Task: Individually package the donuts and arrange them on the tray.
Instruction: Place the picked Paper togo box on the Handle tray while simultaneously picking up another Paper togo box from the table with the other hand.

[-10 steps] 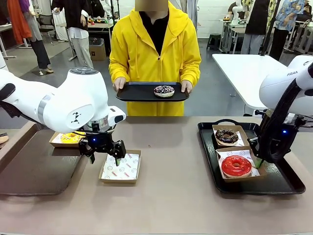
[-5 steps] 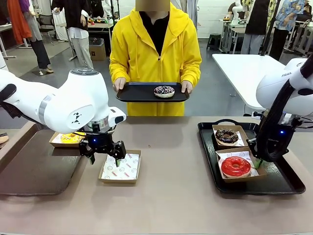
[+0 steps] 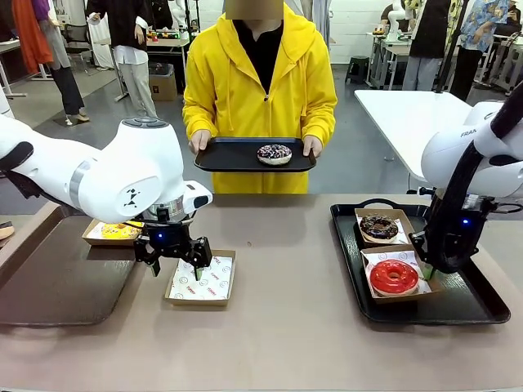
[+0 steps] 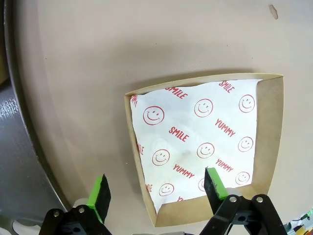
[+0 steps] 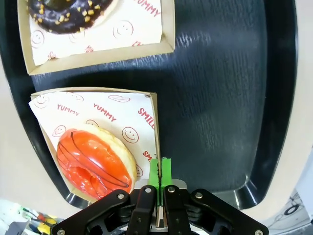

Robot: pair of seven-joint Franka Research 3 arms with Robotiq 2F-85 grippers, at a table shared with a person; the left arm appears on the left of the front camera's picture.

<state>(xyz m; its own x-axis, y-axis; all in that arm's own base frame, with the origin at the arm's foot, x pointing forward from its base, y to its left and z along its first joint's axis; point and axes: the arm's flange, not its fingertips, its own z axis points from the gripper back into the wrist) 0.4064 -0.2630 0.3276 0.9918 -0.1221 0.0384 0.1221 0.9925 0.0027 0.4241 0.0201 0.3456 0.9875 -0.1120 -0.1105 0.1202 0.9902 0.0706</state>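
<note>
My right gripper [image 5: 159,171] pinching red donut's box [image 5: 155,128] wall; slip could tip donut [image 5: 96,161]. Left gripper [image 4: 159,188] spread wide above empty box [image 4: 205,147].

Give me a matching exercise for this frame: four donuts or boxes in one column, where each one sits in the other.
Things:
1. glossy red ring donut
2. chocolate ring donut with sprinkles
3. dark sprinkled ring donut
4. empty paper-lined brown cardboard box

Places:
A. under the open left gripper
B. far box on the table's black tray
C. black tray held by the person
D. near box, its wall pinched by the right gripper

Pairs: 1-D, 2-B, 3-C, 4-A
</note>
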